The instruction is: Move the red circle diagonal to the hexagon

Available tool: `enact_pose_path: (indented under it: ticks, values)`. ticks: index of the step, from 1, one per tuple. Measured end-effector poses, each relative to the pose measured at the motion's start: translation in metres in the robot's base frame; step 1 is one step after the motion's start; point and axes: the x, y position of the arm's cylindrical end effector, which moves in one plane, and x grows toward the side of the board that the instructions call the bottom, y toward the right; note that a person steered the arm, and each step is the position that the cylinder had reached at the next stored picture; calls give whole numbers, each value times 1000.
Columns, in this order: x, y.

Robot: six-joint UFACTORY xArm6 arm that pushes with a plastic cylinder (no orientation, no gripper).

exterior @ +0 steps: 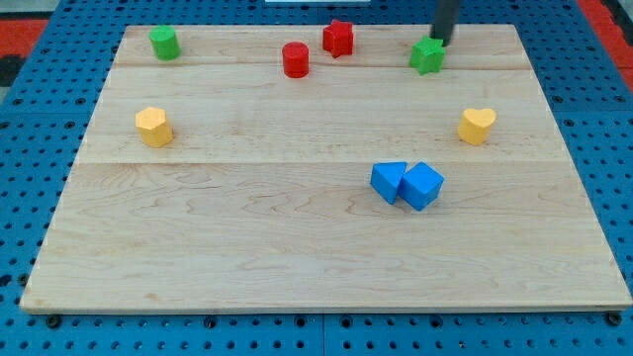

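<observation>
1. My tip point(438, 42), a bare rod end effector that grasps nothing, sits just behind the green star block point(427, 55).
2. The red round cylinder block point(295, 59) stands near the wooden worktop's point(297, 227) top edge, beside the red star block point(338, 38).
3. The yellow hexagonal block point(153, 127) lies left; best to circle behind the cylinder and push it gently leftward, skirting both stars.

on the wooden board point(297, 247), my tip point(438, 43) stands at the view's top right, touching or just above the green star point(427, 55). the red circle point(296, 59) sits near the top centre with the red star point(338, 38) just beside it to the upper right, and the green circle point(164, 43) is in the top left corner. the yellow hexagon point(153, 126) lies at the left, the yellow heart point(477, 125) at the right, and two blue blocks point(406, 183) touch each other right of centre.
</observation>
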Motion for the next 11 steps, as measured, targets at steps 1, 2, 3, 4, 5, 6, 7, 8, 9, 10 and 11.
enact_pose_path:
  ticks: [1,2,3,4,5,6,7,8,9,10,11]
  values:
    - [23,-26]
    - [23,-51]
    - [22,-37]
    - [34,-108]
    - [21,-78]
    - [3,-68]
    - [3,-116]
    - [17,-184]
    - [56,-238]
    - [76,-242]
    - [89,-275]
